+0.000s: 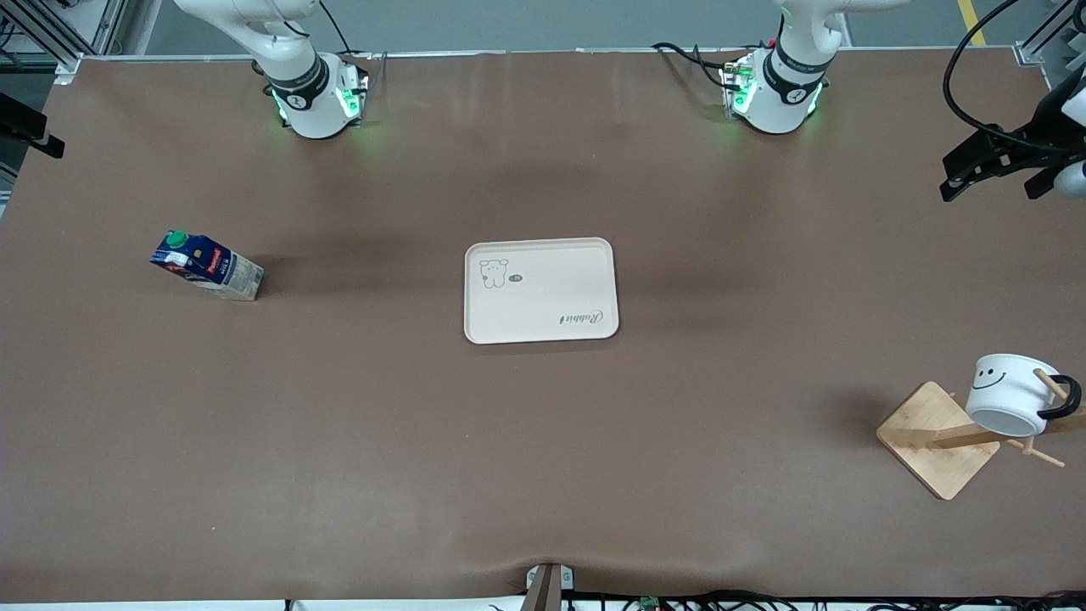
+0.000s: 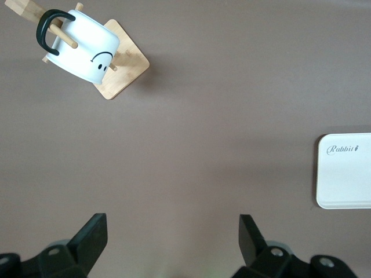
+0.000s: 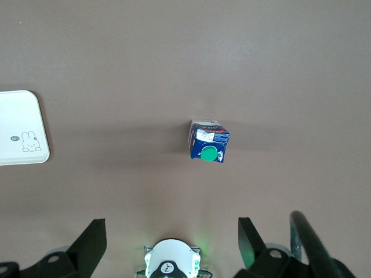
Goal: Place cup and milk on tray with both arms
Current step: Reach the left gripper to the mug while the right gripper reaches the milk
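The front view takes in the whole brown bench (image 1: pixel 543 441) at once: the tray (image 1: pixel 540 290) near its middle, the milk (image 1: pixel 206 265) toward the right arm's end, and the cup (image 1: pixel 1014 395) toward the left arm's end, nearer the front camera than the tray. The wrist views show the claws close up. The left claw (image 2: pixel 173 234) hangs released over bare bench, its two black fingers (image 2: pixel 90 234) spread wide, between the cup and the tray. The right claw (image 3: pixel 172 237) is likewise released and grasps nothing, high over the milk's end of the bench. The cream tray has rounded corners, a small rabbit drawing and the script word "Rabbit". The cup is white with a black smiley face and black handle, hung tilted on a peg of a wooden mug stand (image 1: pixel 937 441). The milk is a dark-blue carton with a round green cap and a red label too small to read; it stands upright.
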`<state>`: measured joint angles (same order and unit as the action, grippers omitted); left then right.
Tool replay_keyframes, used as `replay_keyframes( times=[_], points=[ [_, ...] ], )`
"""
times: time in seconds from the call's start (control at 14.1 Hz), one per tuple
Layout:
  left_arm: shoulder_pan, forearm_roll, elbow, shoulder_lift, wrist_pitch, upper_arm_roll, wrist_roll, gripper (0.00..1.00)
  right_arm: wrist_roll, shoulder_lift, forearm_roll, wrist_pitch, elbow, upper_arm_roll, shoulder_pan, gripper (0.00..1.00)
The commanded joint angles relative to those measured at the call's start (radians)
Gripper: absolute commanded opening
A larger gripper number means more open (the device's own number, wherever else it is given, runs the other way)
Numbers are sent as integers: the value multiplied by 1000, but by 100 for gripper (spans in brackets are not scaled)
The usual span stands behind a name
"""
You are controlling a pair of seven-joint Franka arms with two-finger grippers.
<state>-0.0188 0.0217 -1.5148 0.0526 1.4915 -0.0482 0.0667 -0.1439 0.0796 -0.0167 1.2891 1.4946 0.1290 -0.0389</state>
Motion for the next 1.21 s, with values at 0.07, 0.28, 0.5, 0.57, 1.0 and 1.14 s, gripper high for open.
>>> replay_keyframes(
  times=[0.07, 0.28, 0.5, 0.57, 1.0, 1.14],
  points=[
    [10, 7, 13, 1, -7, 8, 1, 100, 14, -8, -15, -2, -11, -8, -18, 100],
    [23, 47, 25, -2, -7, 14, -5, 100, 14, -9, -15, -1, -11, -8, -18, 100],
    [97, 75, 21, 1, 3, 16, -5, 100, 14, -9, -15, 2, -11, -8, -19, 100],
    [138, 55, 21, 3, 24, 16, -4, 100, 12, -21, -14, 10, -13, -8, -19, 100],
    [358, -107, -204, -2, 398, 16, -15, 100, 3, -64, 0, 68, -24, -8, -18, 100],
    [384, -207, -319, 7, 551, 16, -16, 100, 9, -72, -15, 149, -24, -8, -30, 100]
  ],
)
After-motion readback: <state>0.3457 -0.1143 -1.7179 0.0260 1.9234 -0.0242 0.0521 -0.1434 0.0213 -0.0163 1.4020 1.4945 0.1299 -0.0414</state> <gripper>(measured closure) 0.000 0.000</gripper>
